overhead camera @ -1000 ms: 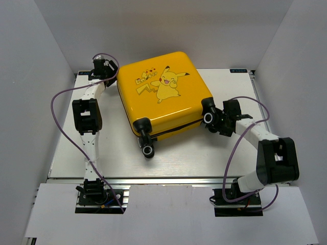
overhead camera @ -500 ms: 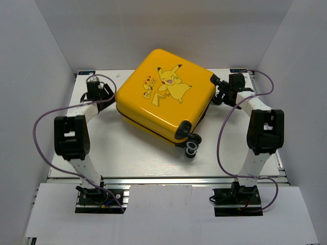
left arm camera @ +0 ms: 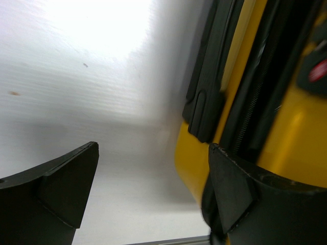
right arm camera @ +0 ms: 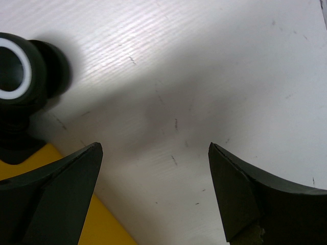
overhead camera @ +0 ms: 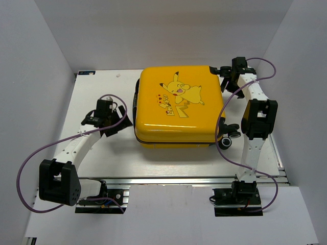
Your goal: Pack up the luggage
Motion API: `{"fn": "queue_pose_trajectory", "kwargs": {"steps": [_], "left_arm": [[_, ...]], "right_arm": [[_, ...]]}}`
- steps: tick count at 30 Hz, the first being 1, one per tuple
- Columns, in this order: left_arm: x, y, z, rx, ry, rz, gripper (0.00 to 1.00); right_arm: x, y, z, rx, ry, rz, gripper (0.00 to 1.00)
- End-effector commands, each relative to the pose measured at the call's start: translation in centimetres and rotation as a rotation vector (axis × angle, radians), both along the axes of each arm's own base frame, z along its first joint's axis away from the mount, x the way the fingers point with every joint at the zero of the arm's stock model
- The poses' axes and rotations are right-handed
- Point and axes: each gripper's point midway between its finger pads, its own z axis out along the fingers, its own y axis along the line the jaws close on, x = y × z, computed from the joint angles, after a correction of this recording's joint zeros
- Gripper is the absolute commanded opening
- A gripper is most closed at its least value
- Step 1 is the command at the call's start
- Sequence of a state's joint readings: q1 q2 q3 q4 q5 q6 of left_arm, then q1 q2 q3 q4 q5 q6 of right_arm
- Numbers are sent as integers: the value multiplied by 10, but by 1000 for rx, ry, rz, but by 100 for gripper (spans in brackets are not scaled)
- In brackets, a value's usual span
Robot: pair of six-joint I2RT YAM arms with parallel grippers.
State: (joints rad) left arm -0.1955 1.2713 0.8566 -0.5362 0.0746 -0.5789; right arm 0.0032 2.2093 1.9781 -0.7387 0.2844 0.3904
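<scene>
Two hands spread wide, grasping nothing; left hand [left arm camera: 153,148] beside the luggage [overhead camera: 179,109]; right hand [right arm camera: 153,148] near its wheel [right arm camera: 13,69].

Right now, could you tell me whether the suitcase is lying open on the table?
No, the luggage lies shut, its yellow Pikachu shell facing up.

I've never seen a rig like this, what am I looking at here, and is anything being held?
Two white robot arms are bolted to a white table. The wide picture comes from a camera above; the two close-ups come from a camera on each wrist, the dark wedges being its fingers. A yellow hard-shell suitcase with a cartoon lies flat on the table. The left gripper sits beside its edge, the right gripper by a black wheel. Both are open, holding nothing.
</scene>
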Motion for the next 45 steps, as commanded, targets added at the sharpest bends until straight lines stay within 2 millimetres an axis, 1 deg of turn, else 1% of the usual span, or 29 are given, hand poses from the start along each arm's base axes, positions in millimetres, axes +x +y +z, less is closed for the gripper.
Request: {"fn": "queue_pose_trajectory", "kwargs": {"steps": [1,2,3,4,5,7,9,10,11,12,13,14,15,16,17,18,19,20,21,22,23,24,26,27,29,33,34,40,45], "left_arm": [[14,22,42,57,-40,150,98],[17,26,44,75,-34,172,98],[21,30,44,85,-25,212,98],[30,36,54,94,-36,256,98],[32,39,45,115,9,276,98],[43,39,45,120,11,294,98],[64,35,39,96,-2,288,98],[70,31,37,82,-3,279,98],[81,27,37,71,-27,260,98],[84,16,27,36,-3,214,98],[88,10,23,18,-4,183,98],[93,5,20,7,-20,151,98],[95,3,10,12,-5,134,98],[95,-9,9,-35,-8,73,98],[99,-17,9,-37,-38,27,98],[95,-23,1,-59,-28,-14,98],[101,-27,3,-72,-69,-44,98],[100,-33,1,-74,-84,-76,98],[98,-34,-3,-72,-87,-90,98],[102,-36,-5,-78,-106,-101,98],[103,-36,-8,-77,-103,-99,98],[106,-34,-9,-79,-101,-103,98],[105,-22,-13,-43,-65,-56,98],[108,-17,-9,-16,-79,-38,98],[116,-10,11,19,-135,-26,98],[130,-3,34,55,-206,2,98],[138,1,44,60,-223,11,98],[148,-13,50,31,-251,-84,98],[142,-22,22,12,-210,-153,98]], "right_arm": [[-35,-33,11,61,59,-132,89],[-39,-37,17,75,44,-144,89],[-43,-54,19,99,34,-184,89],[-45,-58,22,111,25,-191,89],[-53,-68,26,115,23,-212,89],[-61,-82,30,109,19,-228,89],[-70,-83,36,130,13,-209,89],[-72,-84,47,134,-20,-187,89],[-79,-78,42,143,-10,-157,89],[-80,-73,47,161,-34,-129,89],[-77,-70,68,157,-113,-87,89],[-85,-58,61,195,-108,-50,89],[-87,-51,66,218,-134,-23,89],[-87,-46,82,218,-199,8,89],[-90,-38,85,245,-218,35,89],[-100,-32,73,265,-196,44,89],[-102,-28,84,269,-240,62,89],[-105,-21,82,291,-246,87,89],[-114,-17,72,310,-224,89,89],[-119,-13,76,316,-238,98,89],[-121,-7,76,333,-244,114,89],[-130,-4,67,340,-230,117,89],[-136,-4,72,313,-246,125,89],[-139,-4,72,301,-246,118,89],[-147,-7,69,274,-227,103,89],[-153,-2,64,275,-214,105,89],[-154,-3,62,271,-209,105,89],[-160,-6,57,248,-174,93,89],[-160,-8,59,240,-156,85,89]]}}
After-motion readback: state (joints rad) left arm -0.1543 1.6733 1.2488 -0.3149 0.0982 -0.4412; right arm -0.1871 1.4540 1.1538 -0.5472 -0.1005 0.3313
